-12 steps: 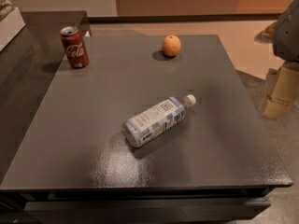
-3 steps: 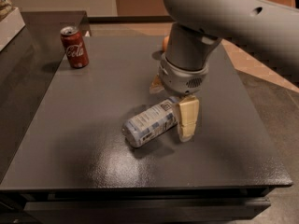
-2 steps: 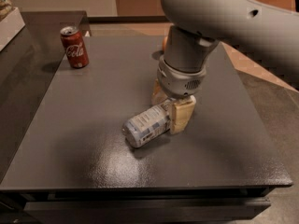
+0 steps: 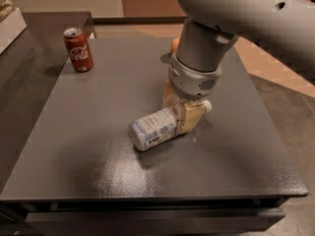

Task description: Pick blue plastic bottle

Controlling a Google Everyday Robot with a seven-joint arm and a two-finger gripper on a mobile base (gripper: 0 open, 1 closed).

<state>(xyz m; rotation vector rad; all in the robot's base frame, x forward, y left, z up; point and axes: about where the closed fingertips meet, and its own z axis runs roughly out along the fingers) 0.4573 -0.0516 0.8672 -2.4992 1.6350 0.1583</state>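
The blue plastic bottle [image 4: 155, 128] lies on its side near the middle of the dark grey table [image 4: 88, 151], its white cap [image 4: 207, 105] pointing right. My gripper [image 4: 180, 110] reaches down from the grey arm [image 4: 202, 58] and sits over the bottle's cap-end half. One tan finger [image 4: 192, 118] is on the near side and the other is on the far side; they have closed in on the bottle's upper body. The bottle is just off the table.
A red Coca-Cola can [image 4: 78, 49] stands upright at the table's back left. An orange [image 4: 174, 44] peeks out behind the arm at the back. A lower dark surface lies to the left, with a white box corner [image 4: 9, 21] on it.
The arm came in from the right, lowered over the bottle, and the fingers closed onto its cap-end half. The bottle has moved up slightly.
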